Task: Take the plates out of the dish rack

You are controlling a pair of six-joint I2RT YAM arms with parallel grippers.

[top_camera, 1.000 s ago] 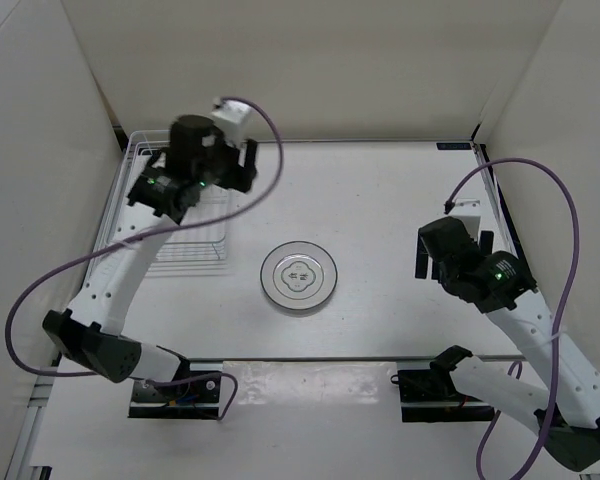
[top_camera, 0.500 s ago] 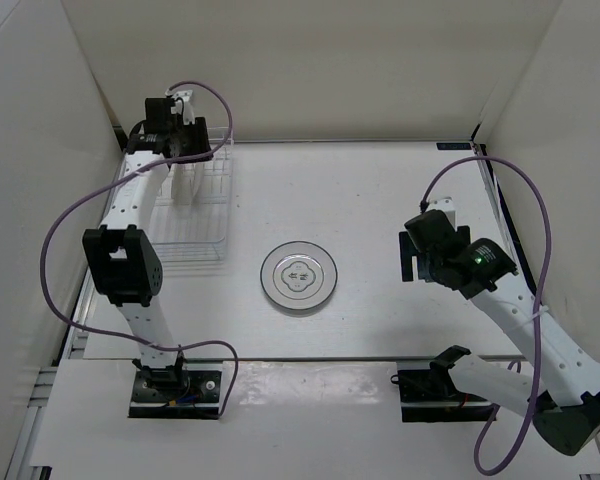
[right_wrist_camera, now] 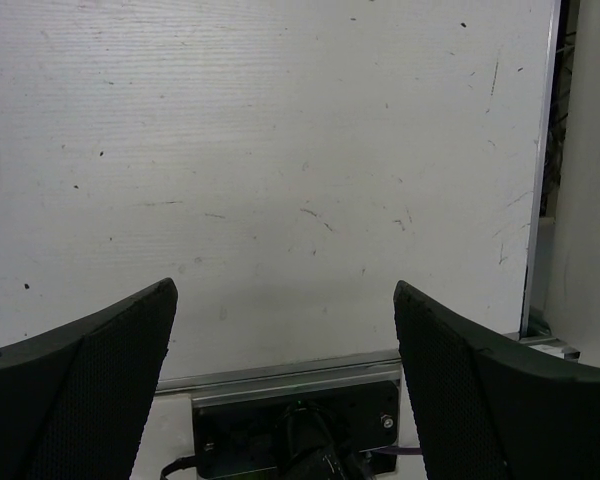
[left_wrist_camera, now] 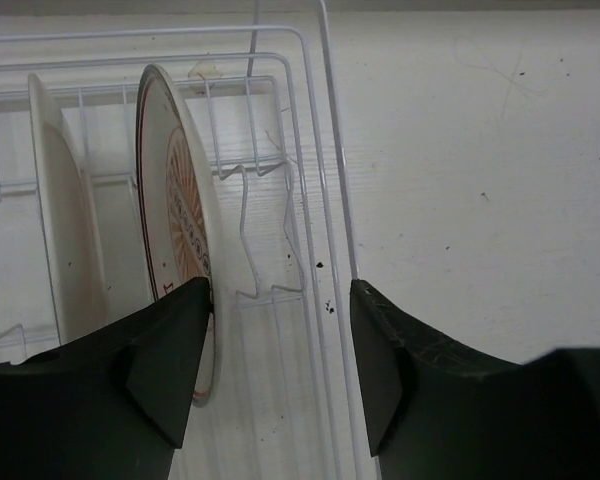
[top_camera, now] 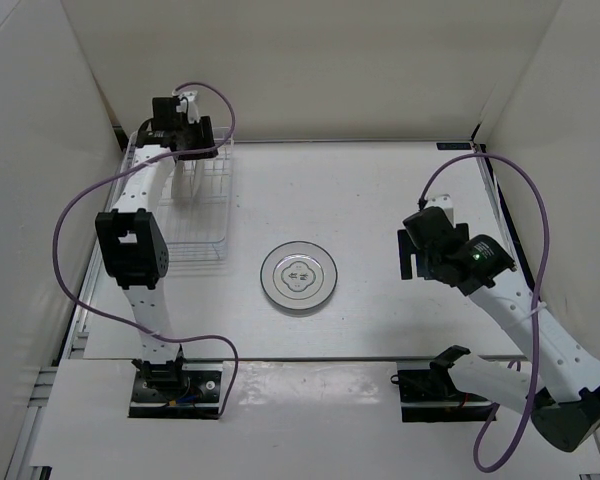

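The white wire dish rack [top_camera: 195, 245] stands at the far left. In the left wrist view its rim wire [left_wrist_camera: 325, 150] runs between my fingers. Two plates stand upright in it: one with an orange-tan pattern [left_wrist_camera: 180, 215] and a plain white one [left_wrist_camera: 55, 200] left of it. From the top they are thin white slabs [top_camera: 187, 182]. My left gripper [top_camera: 187, 148] [left_wrist_camera: 280, 350] is open over the rack's far end, its left finger [left_wrist_camera: 170, 360] beside the orange plate's lower edge. A white-grey plate [top_camera: 299, 277] with a dark centre motif lies flat mid-table. My right gripper [top_camera: 412, 262] [right_wrist_camera: 285, 340] is open and empty over bare table.
White walls close in the table on the left, back and right. The right arm's black base mount [right_wrist_camera: 295, 435] sits at the table's near edge. A metal rail [top_camera: 495, 200] runs along the right side.
My left arm has swung from above the rack's right edge out to the rack's far end and settled lower over the plates. My right gripper has shifted slightly left.
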